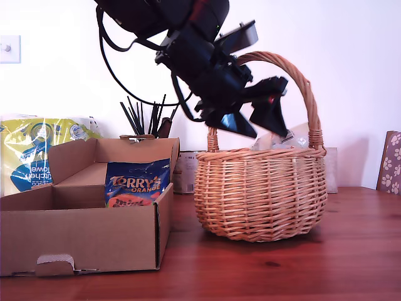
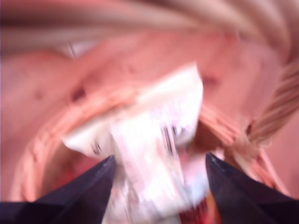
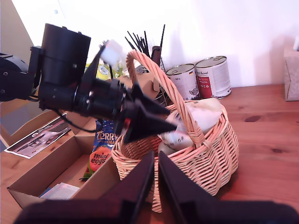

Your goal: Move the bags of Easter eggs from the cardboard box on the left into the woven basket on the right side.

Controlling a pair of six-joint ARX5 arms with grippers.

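My first gripper [image 1: 266, 133] hangs open just over the woven basket [image 1: 260, 188], under its arched handle. In the first wrist view, blurred, its fingers [image 2: 93, 186] stand wide apart around a white bag of Easter eggs [image 2: 159, 126] lying in the basket [image 2: 46, 135]; no grip shows. White bags [image 3: 196, 114] fill part of the basket [image 3: 210, 154]. A dark blue "Terry's Orange" bag [image 1: 136, 183] stands against the cardboard box [image 1: 81, 238] wall nearest the basket. My second gripper [image 3: 155, 157] is shut and empty, held back from the basket.
A yellow-and-blue kitchen towel pack [image 1: 31, 153] stands behind the box. Two tins [image 3: 212, 77] and a pot of black sticks [image 1: 144, 116] sit behind the basket. A paw-print box [image 1: 391, 160] is at the exterior view's right. A leaflet [image 3: 39, 137] lies beside the box.
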